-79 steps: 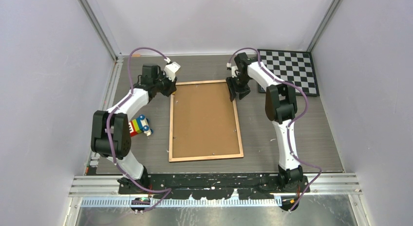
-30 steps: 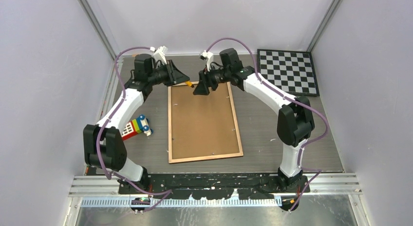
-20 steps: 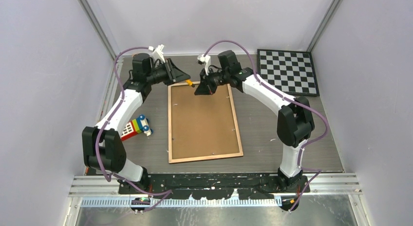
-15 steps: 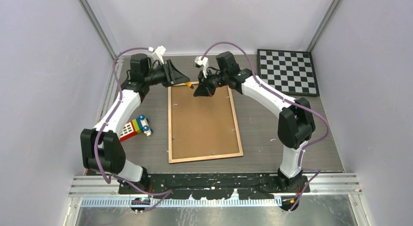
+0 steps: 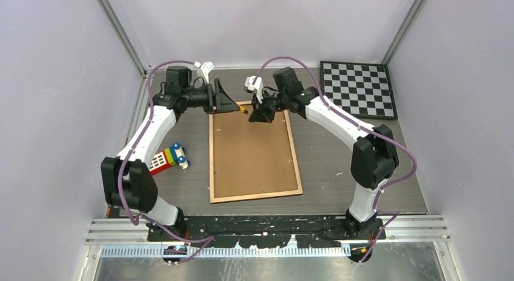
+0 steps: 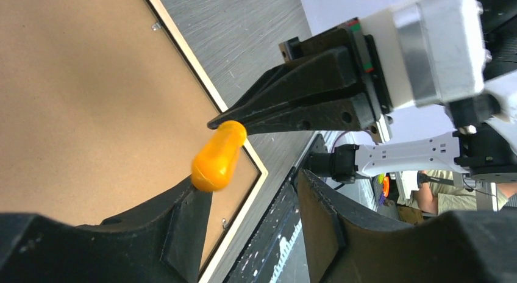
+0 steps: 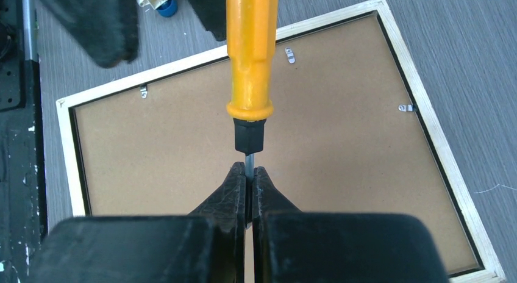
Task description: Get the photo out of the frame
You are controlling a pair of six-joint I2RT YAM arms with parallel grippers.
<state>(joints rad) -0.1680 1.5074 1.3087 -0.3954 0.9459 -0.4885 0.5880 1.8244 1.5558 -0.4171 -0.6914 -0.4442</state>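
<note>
The frame (image 5: 211,154) lies face down on the table, its brown backing board (image 5: 254,154) up inside the light wood rim (image 7: 66,155). The photo is hidden beneath the board. Above the frame's far edge hangs an orange-handled screwdriver (image 5: 243,109). My right gripper (image 7: 246,173) is shut on its thin metal shaft, just below the handle (image 7: 251,51). My left gripper (image 6: 250,191) is open and faces the right one. The handle's butt end (image 6: 218,156) rests against the tip of one left finger (image 6: 183,222); the other finger stands well apart.
A black-and-white checkered board (image 5: 360,87) lies at the back right. A colourful toy (image 5: 170,157) sits left of the frame, beside the left arm. Small metal tabs (image 7: 290,53) hold the backing board along the rim. Walls close in the table on three sides.
The right gripper has shut on the screwdriver's shaft. The left gripper has opened off the handle. Both have moved closer together over the frame's far edge.
</note>
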